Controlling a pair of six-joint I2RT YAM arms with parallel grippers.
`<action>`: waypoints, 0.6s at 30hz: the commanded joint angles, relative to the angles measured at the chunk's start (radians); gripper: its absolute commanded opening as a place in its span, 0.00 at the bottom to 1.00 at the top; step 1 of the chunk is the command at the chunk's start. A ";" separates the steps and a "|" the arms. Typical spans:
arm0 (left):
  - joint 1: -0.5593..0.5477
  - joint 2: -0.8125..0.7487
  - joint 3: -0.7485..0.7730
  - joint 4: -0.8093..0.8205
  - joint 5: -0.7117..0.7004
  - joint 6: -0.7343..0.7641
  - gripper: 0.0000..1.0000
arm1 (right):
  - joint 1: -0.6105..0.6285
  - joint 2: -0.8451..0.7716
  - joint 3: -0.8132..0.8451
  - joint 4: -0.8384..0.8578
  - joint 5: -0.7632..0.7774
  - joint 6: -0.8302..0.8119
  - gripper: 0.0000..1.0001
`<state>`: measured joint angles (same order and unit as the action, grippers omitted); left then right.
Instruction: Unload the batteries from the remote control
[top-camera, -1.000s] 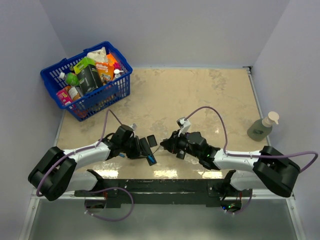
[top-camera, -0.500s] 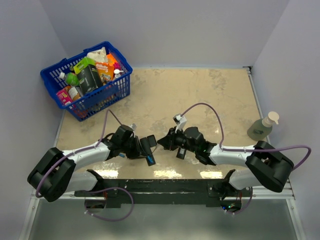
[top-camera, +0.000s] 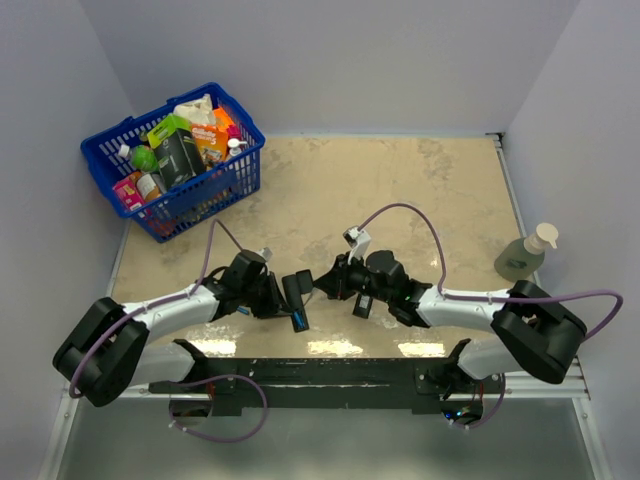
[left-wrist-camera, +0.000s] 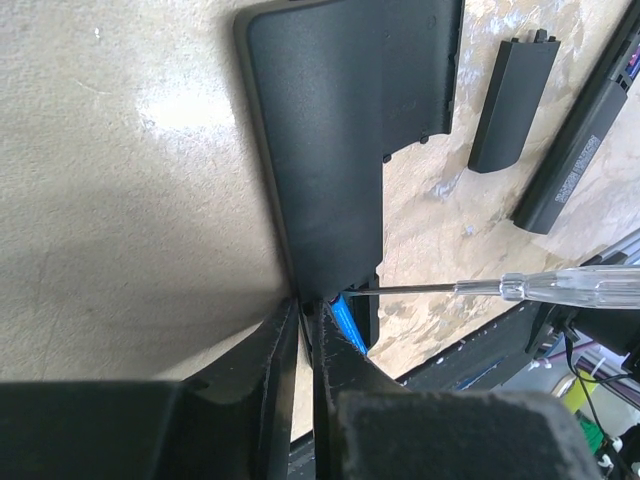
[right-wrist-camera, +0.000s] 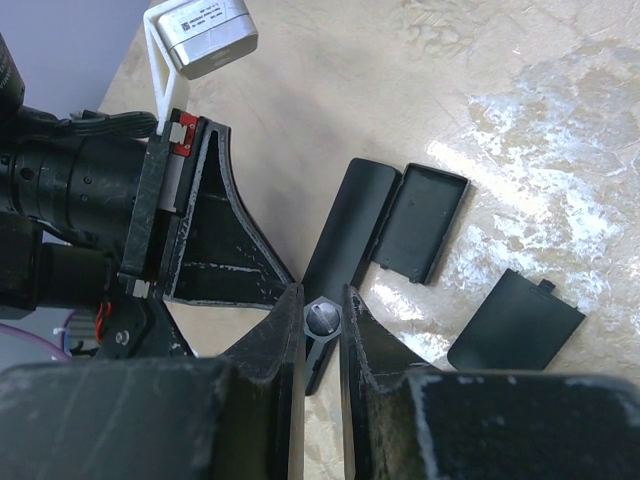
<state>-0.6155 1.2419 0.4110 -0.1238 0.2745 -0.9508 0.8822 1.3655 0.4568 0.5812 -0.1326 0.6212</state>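
Two arms lie low over the beige marbled table (top-camera: 400, 190) and meet near the middle of its near edge. At the far left corner stands a blue plastic mesh basket (top-camera: 215, 190) packed with groceries.

The left arm runs almost flat from the near left corner, with its wrist pointing right. The left gripper (top-camera: 283, 294) (left-wrist-camera: 303, 308) has its fingers pressed tight on the edge of a black plastic remote control (top-camera: 295, 292) (left-wrist-camera: 340, 150) (right-wrist-camera: 350, 225). It holds the remote with one end turned towards the near edge. Whether the remote touches the table cannot be told.

In that end's open compartment sits a bright blue cylindrical battery (left-wrist-camera: 348, 318) (top-camera: 301, 322), only partly showing past the left fingers. A thin metal screwdriver with a clear plastic handle (left-wrist-camera: 480, 288) comes in from the right, and its tip is right at the battery.

A flat black rectangular cover piece (left-wrist-camera: 510, 105) (right-wrist-camera: 515, 335) lies on the table beside the remote. Further along is a long slim black bar with printing (left-wrist-camera: 590, 130).

The right arm mirrors the left, stretched flat from the near right corner with its wrist pointing left. The right gripper (top-camera: 325, 285) (right-wrist-camera: 322, 295) pinches the screwdriver's handle end (right-wrist-camera: 322, 318) between its fingers.

At the right edge stands a clear green pump bottle of soap (top-camera: 522, 258), well apart from both arms.
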 joint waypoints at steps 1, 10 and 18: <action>-0.007 -0.009 -0.023 -0.054 -0.035 0.007 0.15 | 0.006 0.006 0.019 -0.121 -0.068 -0.017 0.00; -0.009 -0.030 -0.031 -0.059 -0.035 0.003 0.15 | -0.008 -0.026 0.008 -0.098 -0.068 0.005 0.00; -0.007 -0.041 -0.040 -0.050 -0.034 -0.003 0.14 | -0.014 -0.022 0.009 -0.086 -0.082 0.025 0.00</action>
<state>-0.6174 1.2095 0.3935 -0.1532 0.2588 -0.9512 0.8688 1.3525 0.4648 0.5388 -0.1635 0.6319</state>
